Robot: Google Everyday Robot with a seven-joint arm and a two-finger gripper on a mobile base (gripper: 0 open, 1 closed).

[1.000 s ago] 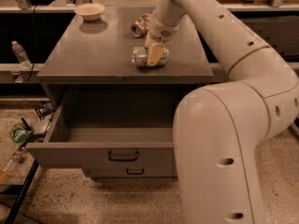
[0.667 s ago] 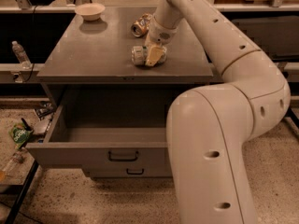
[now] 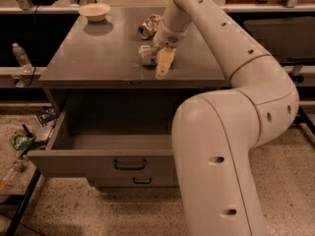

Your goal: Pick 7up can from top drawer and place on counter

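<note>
The 7up can (image 3: 146,54) is small and silvery-white and lies on its side on the counter (image 3: 98,58), near the middle front. My gripper (image 3: 163,65) hangs over the counter, right against the can's right side, with its pale tip pointing down toward the front edge. The top drawer (image 3: 74,161) is pulled open below the counter. The part of its inside that shows is bare. My arm hides its right end.
A brown-orange can (image 3: 149,26) lies on the counter just behind the gripper. A white bowl (image 3: 95,11) sits at the back left corner. The narrower lower drawer front (image 3: 142,181) is shut. Bottles and litter (image 3: 19,141) lie at left.
The big near links of my arm have shifted slightly left in the view. The gripper has stayed next to the 7up can, which lies in the same place.
</note>
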